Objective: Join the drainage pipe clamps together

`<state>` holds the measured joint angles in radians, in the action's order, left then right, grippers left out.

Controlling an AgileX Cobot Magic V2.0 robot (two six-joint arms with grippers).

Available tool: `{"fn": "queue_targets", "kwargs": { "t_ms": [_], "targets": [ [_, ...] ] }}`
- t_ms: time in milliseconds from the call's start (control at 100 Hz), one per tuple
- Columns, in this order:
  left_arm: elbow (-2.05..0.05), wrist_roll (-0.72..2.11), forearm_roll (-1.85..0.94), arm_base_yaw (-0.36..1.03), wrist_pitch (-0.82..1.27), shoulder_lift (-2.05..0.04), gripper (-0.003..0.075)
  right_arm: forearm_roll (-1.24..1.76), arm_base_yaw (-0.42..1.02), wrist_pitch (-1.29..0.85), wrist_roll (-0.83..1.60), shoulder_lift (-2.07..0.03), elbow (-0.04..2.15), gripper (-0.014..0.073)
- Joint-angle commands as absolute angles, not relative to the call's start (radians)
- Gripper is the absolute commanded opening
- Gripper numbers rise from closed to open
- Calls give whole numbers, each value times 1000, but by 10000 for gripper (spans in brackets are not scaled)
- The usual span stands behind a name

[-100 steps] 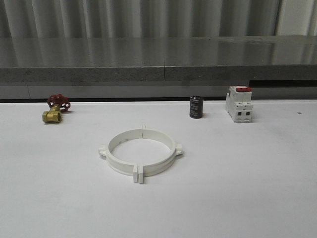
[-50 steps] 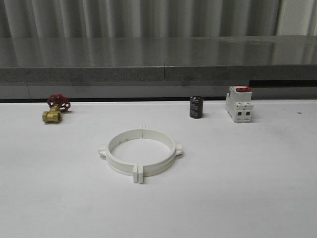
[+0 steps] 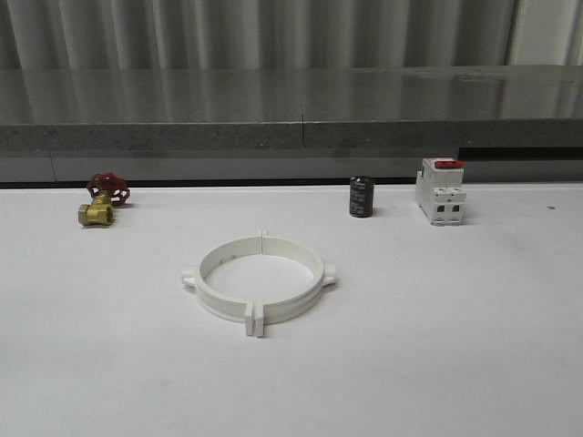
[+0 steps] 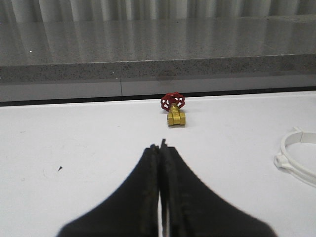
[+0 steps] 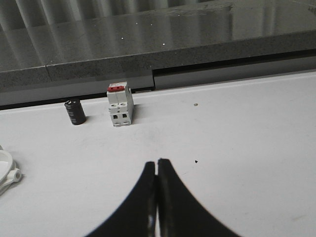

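Note:
The two white drainage pipe clamps [image 3: 260,280] lie on the white table as one closed ring, their flat end tabs meeting at the near side and the far side. A lug sticks out at each side of the ring. In the left wrist view a piece of the ring [image 4: 296,155] shows at the frame's edge, well apart from my left gripper [image 4: 160,146], which is shut on nothing. The right wrist view catches one lug of the ring [image 5: 7,173]. My right gripper [image 5: 157,162] is shut and empty over bare table.
A brass valve with a red handwheel [image 3: 102,200] sits at the back left. A black cylinder [image 3: 361,197] and a white breaker with a red switch [image 3: 440,191] stand at the back right. A grey ledge [image 3: 291,137] runs behind the table.

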<state>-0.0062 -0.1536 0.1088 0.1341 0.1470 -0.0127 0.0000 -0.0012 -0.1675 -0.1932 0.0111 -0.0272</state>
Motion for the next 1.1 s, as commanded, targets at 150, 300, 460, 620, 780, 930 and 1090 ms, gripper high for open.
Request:
{"fn": "queue_targets", "kwargs": {
  "t_ms": [150, 300, 460, 620, 780, 930, 1090],
  "targets": [
    [29, -208, 110, 129, 56, 37, -20, -7, -7, -89, -192, 31, -12, -69],
    [29, -208, 110, 106, 47, 37, -20, -7, -7, -90, -192, 31, -12, -69],
    [29, -208, 110, 89, 43, 37, -20, -7, -7, -90, -192, 31, -12, -69],
    [29, -208, 110, 89, 35, 37, -20, -7, -7, -90, -192, 31, -12, -69],
    [29, -208, 110, 89, 35, 37, -20, -7, -7, -90, -192, 31, -12, -69],
    [29, -208, 110, 89, 35, 37, -20, -7, -7, -90, -192, 31, -12, -69],
    [29, -208, 110, 89, 35, 37, -20, -7, -7, -90, -192, 31, -12, -69]
  ]
}}
